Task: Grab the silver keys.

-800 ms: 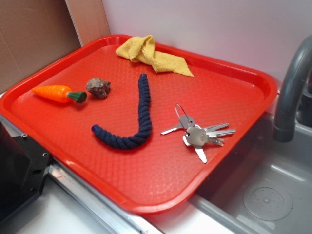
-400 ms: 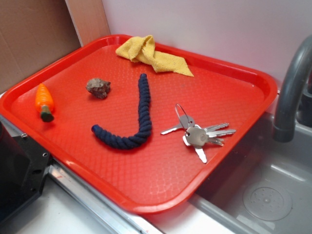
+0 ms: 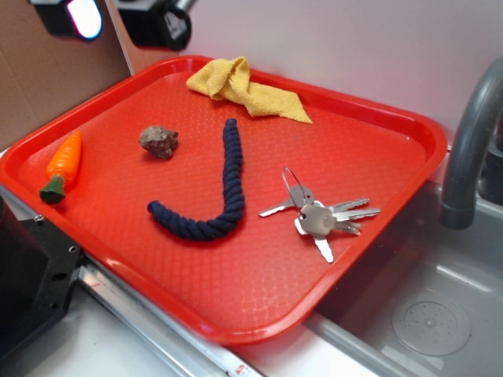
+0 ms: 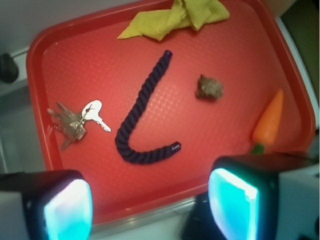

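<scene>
The silver keys [image 3: 321, 217] lie fanned out on the right part of the red tray [image 3: 377, 118], a round greyish head in the middle and a thin wire ring at the top. In the wrist view the keys [image 4: 75, 121] lie near the tray's left edge. My gripper [image 3: 126, 17] hangs high above the tray's far left corner, only partly in view. In the wrist view its fingers [image 4: 65, 210] stand wide apart with nothing between them; the gripper [image 4: 150, 207] is open, well away from the keys.
On the tray lie a dark blue rope [image 3: 220, 192], a brown rock [image 3: 159, 141], an orange toy carrot [image 3: 61, 165] by the left rim and a yellow cloth [image 3: 244, 88] at the back. A grey faucet [image 3: 471, 141] and sink [image 3: 424, 306] stand to the right.
The carrot has shifted from beside the rock to the tray's left rim and turned. My gripper has come into view at the top left.
</scene>
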Motion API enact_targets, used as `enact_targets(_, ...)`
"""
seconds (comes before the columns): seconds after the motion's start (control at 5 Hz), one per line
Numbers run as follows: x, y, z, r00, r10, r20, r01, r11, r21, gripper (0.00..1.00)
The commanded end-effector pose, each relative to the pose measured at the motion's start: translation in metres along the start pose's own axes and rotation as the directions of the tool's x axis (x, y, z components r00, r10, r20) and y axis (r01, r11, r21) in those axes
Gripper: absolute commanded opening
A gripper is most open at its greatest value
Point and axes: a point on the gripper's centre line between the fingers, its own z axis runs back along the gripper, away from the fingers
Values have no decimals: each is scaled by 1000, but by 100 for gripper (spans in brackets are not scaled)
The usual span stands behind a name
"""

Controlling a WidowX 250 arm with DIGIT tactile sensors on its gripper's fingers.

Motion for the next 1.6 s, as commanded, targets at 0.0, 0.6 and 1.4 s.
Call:
enact_targets(0.0,13,-31,-65,978,189,-88,-191,982,-10,100)
enact_targets(0.6,12,-48,-130,917,315,-244,-319,947,23,100)
enact_targets(1.4,12,-69,-162,912,316,-260,-310,949,66,0)
